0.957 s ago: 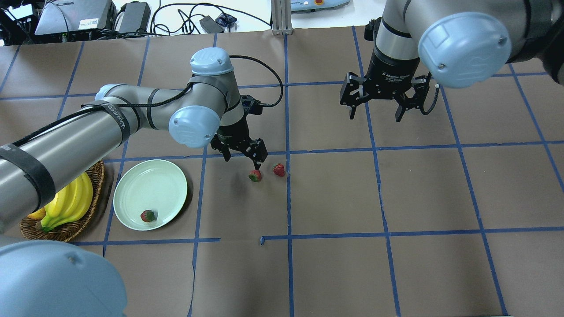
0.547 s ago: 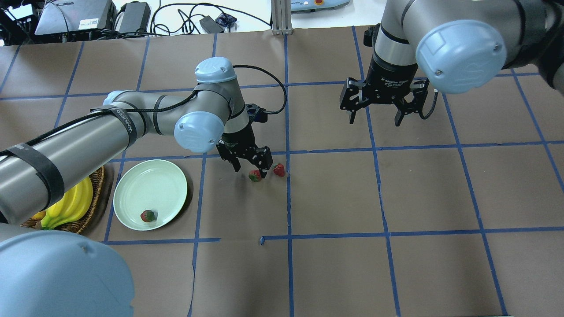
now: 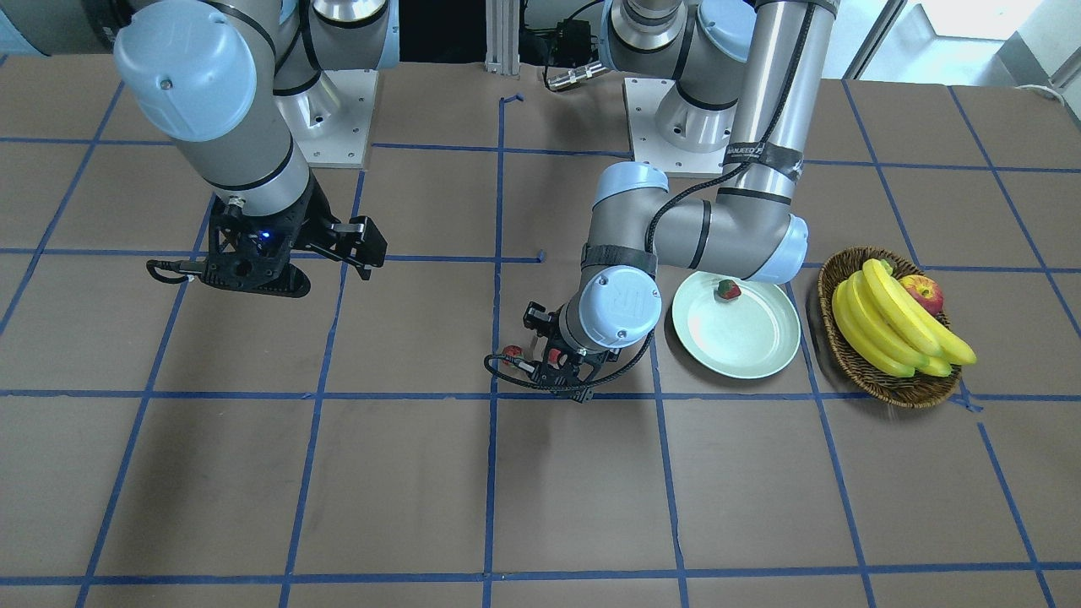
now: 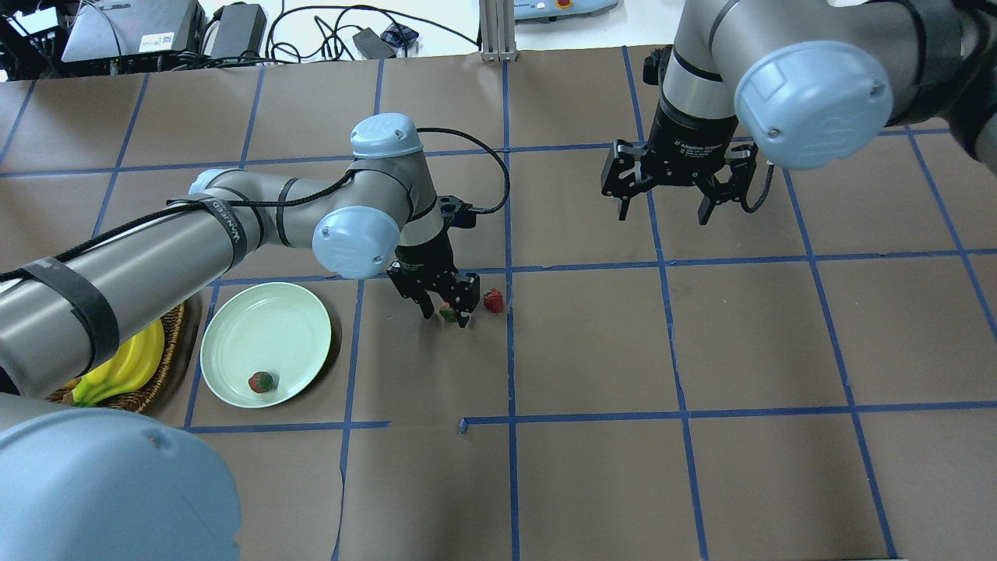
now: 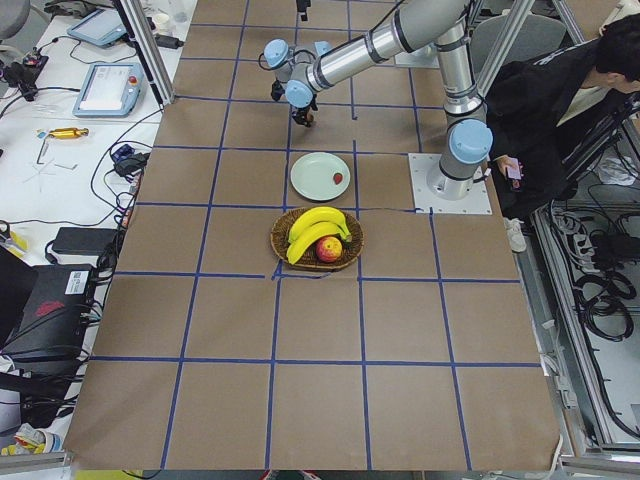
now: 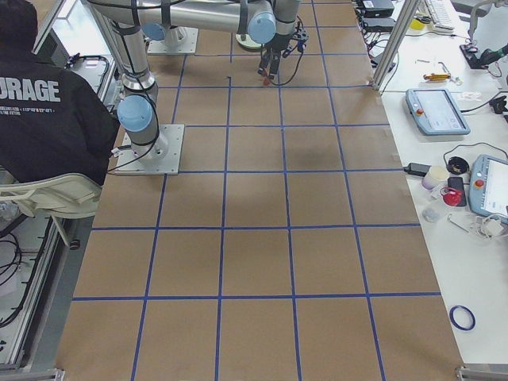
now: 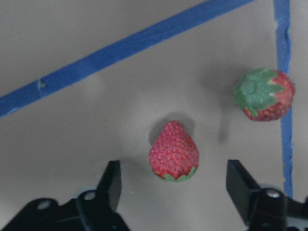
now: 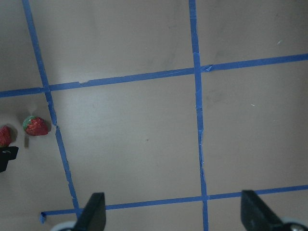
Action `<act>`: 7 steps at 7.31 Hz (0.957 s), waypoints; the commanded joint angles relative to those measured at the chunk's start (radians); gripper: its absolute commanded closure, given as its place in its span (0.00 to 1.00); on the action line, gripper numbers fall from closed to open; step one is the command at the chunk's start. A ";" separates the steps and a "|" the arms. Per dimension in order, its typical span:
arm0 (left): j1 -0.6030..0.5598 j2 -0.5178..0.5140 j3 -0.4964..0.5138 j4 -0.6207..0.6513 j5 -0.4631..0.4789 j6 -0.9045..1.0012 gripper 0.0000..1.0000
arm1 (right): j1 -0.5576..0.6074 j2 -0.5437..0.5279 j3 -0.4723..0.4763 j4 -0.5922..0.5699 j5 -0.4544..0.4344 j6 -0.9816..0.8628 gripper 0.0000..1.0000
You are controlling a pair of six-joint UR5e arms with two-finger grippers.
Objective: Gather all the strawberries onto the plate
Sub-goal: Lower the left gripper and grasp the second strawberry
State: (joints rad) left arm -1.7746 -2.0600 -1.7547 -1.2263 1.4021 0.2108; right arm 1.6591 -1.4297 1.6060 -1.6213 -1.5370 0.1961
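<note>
The left gripper [image 4: 446, 318], fingers spread, straddles a strawberry [image 7: 173, 157] lying on the brown paper [image 4: 592, 351], centred in the gap with its long axis crosswise to the closing line; a second strawberry [image 7: 263, 94] lies just beyond one finger.

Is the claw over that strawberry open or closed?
Open: the left gripper's two fingers stand apart on either side of the strawberry, not touching it.

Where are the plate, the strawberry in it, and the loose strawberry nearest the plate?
Plate [image 4: 273, 323]: overhead view, bare centre of the dish.
Strawberry in the plate [image 4: 261, 382]: overhead view, its red body.
Loose strawberry nearest the plate [image 7: 173, 154]: left wrist view, middle of its red body.
</note>
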 commanded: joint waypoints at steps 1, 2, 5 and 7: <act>0.000 0.001 0.001 0.013 0.001 -0.001 1.00 | -0.001 0.000 0.000 0.000 -0.002 -0.001 0.00; 0.000 0.006 0.009 0.013 0.001 0.004 1.00 | -0.001 0.000 0.000 0.001 -0.002 -0.001 0.00; 0.012 0.064 0.044 -0.005 0.020 0.007 1.00 | -0.002 0.000 0.002 0.000 -0.002 -0.003 0.00; 0.103 0.109 0.034 -0.100 0.102 0.022 1.00 | -0.004 0.000 0.002 0.000 -0.003 -0.004 0.00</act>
State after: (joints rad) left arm -1.7345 -1.9796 -1.7151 -1.2624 1.4421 0.2210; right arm 1.6558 -1.4297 1.6076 -1.6212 -1.5389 0.1925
